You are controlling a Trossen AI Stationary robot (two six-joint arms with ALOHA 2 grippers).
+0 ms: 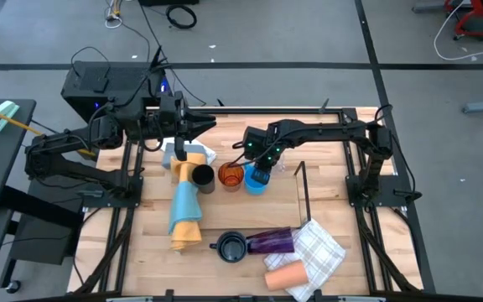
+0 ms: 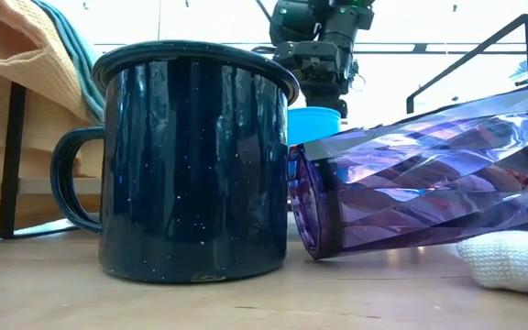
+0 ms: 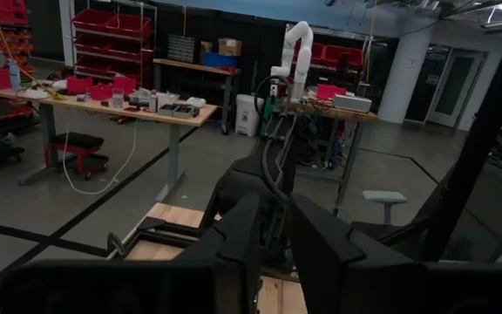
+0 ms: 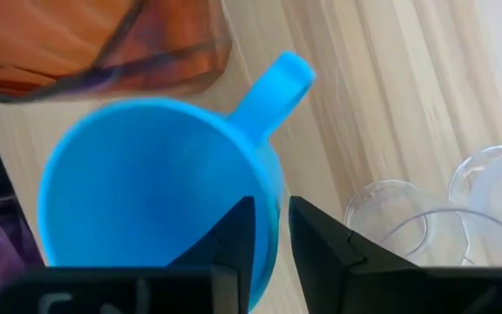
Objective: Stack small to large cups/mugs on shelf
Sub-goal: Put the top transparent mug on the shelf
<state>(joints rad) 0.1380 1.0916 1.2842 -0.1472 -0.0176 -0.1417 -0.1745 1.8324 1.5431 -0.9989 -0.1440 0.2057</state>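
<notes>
The bright blue cup stands upright near the middle of the desk, its open mouth showing nothing inside and its handle pointing toward the far edge, on the side of the amber translucent cup that stands just beside it. The right gripper sits over the blue cup's rim with one finger inside the wall and the other outside; the fingers stand slightly apart, and whether they press the wall cannot be told. Clear glasses stand on the wood close by, cut off at the picture's edge. In the high view a black cup stands upright on the other side of the amber one, against the rolled yellow-and-blue cloth. Toward the desk's near edge the dark handled mug stands upright, and the purple translucent tumbler lies on its side with its base almost touching the mug; a peach cup lies beside a checked white cloth. The thin black rack stands on the right half of the desk, only partly traceable. The left gripper hovers near the far edge; its fingers look slightly parted, though the wrist view shows them only as dark shapes.
</notes>
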